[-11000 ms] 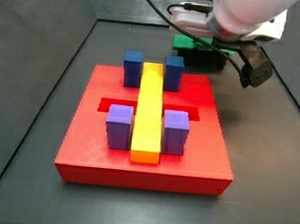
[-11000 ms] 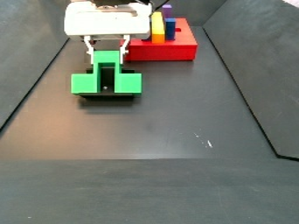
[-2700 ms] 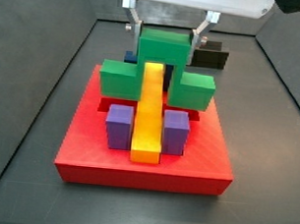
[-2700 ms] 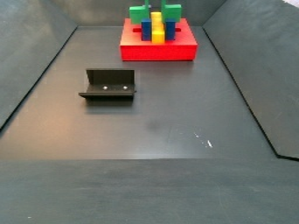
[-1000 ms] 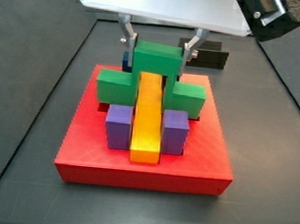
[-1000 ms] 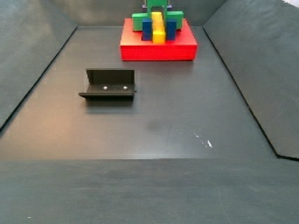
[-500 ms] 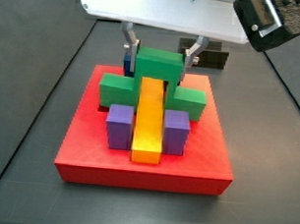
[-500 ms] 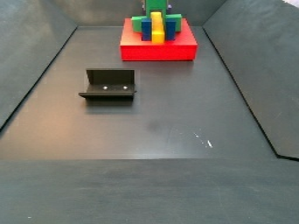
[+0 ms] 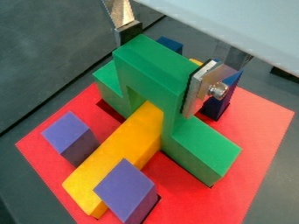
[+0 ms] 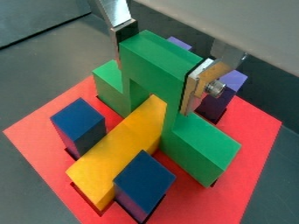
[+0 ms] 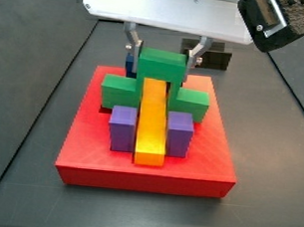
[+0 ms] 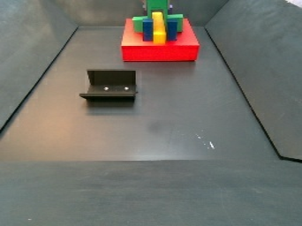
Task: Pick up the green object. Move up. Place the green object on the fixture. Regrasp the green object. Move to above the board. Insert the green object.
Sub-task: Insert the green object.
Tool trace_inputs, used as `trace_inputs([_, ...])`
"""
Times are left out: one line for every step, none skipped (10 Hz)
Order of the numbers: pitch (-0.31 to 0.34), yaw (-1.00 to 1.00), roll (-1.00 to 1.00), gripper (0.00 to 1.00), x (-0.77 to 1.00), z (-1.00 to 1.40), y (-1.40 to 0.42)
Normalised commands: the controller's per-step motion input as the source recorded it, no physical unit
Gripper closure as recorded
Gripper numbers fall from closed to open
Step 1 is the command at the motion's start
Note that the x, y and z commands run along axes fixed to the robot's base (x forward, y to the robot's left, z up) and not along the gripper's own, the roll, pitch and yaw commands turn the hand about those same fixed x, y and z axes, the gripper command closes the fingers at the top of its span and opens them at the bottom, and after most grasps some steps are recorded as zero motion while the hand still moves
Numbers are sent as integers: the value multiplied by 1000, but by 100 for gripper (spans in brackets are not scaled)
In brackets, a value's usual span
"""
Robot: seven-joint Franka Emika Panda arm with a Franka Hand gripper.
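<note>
The green object (image 9: 158,83) looks like smooth, matt plastic with a faint sheen on its flat faces. The gripper (image 10: 158,54), above the board, closes on its raised middle cube with flat fingers (image 10: 205,87) of brushed silver metal, one bearing a shiny round screw head. The board (image 11: 203,165) is red plastic, its top finely grained in a side view. The yellow bar (image 11: 151,125) and the purple blocks (image 11: 177,133) look matt and smooth, likewise plastic. The fixture (image 12: 109,86) is dark, dull and slightly shiny along its edges. The floor (image 12: 154,132) is a matt dark grey sheet with a few light scuffs.
</note>
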Motion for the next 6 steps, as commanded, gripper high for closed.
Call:
trace_inputs([3,0,49,100,383,-80,0])
trace_inputs([0,0,0,100,283,-109,0])
trace_inputs([0,40,6,100,274,-100,0])
trace_inputs([26,103,3,100,254,-111,0])
trace_inputs([19,0,0,100,123,-114,0])
trace_inputs([0,0,0,100,69,-126,0])
